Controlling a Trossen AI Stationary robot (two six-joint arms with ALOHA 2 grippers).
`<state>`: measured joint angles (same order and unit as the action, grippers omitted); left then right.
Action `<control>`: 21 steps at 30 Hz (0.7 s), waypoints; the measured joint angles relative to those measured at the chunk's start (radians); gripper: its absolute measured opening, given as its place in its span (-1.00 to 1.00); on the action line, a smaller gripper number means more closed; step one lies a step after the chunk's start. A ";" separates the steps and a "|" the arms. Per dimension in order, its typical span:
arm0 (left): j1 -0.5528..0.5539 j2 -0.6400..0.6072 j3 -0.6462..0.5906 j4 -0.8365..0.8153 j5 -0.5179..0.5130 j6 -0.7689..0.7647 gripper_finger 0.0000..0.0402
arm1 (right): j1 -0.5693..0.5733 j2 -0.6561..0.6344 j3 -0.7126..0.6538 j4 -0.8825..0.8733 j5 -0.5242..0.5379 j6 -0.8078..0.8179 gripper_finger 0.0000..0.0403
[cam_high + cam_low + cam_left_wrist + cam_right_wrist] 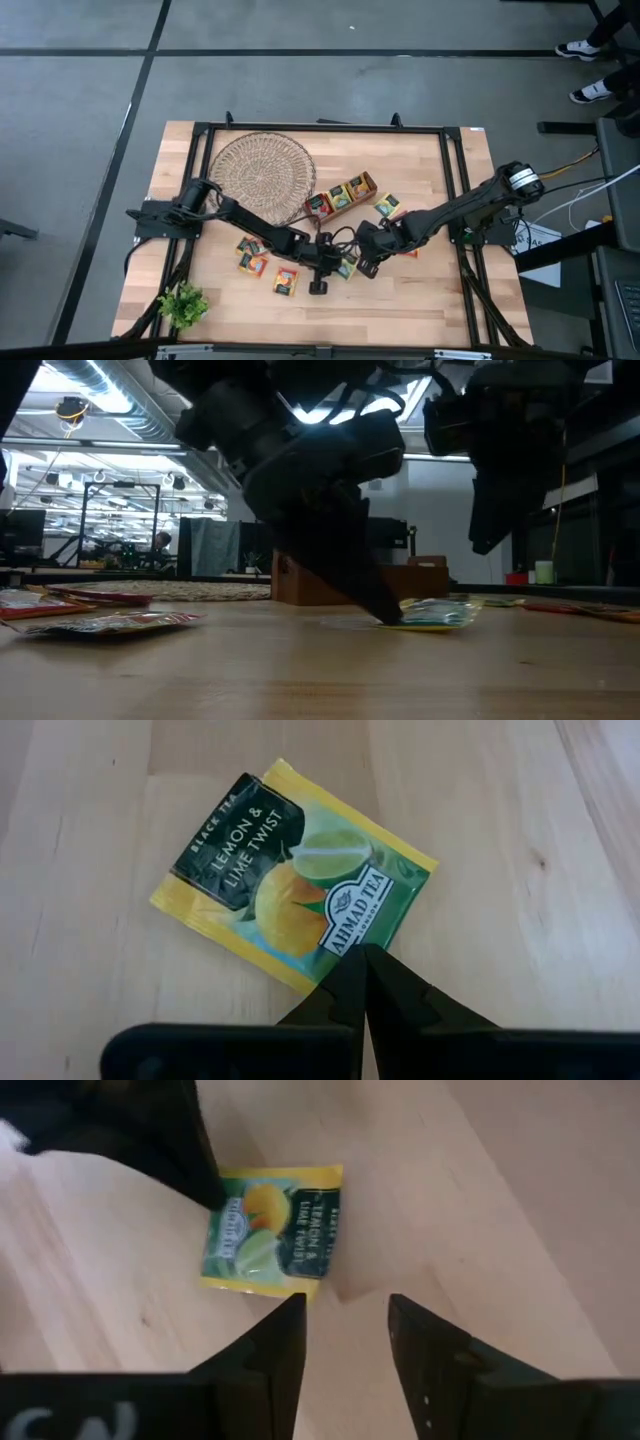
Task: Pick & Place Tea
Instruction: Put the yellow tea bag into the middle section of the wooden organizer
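The left gripper's [362,970] closed fingers pressed one yellow-green sachet [295,875] flat on the counter [520,840]; the right gripper's [345,1315] fingers stood apart, empty, beside it.

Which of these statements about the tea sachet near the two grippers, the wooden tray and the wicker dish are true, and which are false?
1. The left gripper is shut, its tips on the edge of the yellow-green sachet. True.
2. The right gripper is shut on that sachet. False: its fingers stand apart, just off the sachet's edge, holding nothing.
3. The sachet lies flat on the bare table. True.
4. The round wicker dish holds several sachets. False: no sachet shows in it.
5. The wooden tray has sachets in it. True.
6. The sachet label reads "Earl Grey". False: it reads "Lemon & Lime Twist".
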<state>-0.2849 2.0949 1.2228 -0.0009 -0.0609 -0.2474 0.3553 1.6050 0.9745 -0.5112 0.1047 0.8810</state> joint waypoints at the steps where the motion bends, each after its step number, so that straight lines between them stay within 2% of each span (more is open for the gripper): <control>1: 0.002 0.013 0.000 0.002 0.004 -0.002 -0.99 | 0.000 0.007 0.000 -0.004 0.000 0.000 -0.28; 9: -0.004 0.020 0.001 -0.028 -0.011 -0.020 -0.99 | -0.005 0.048 0.000 0.012 -0.058 -0.011 -0.28; 15: -0.010 0.020 0.000 -0.026 -0.021 -0.020 -0.99 | -0.038 0.055 -0.130 0.307 -0.163 0.001 -0.28; 21: -0.010 0.020 -0.002 -0.026 -0.024 -0.024 -0.99 | -0.070 0.055 -0.229 0.462 -0.168 0.035 -0.28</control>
<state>-0.2947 2.1147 1.2213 -0.0265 -0.0846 -0.2710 0.2856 1.6600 0.7459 -0.0489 -0.0635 0.9165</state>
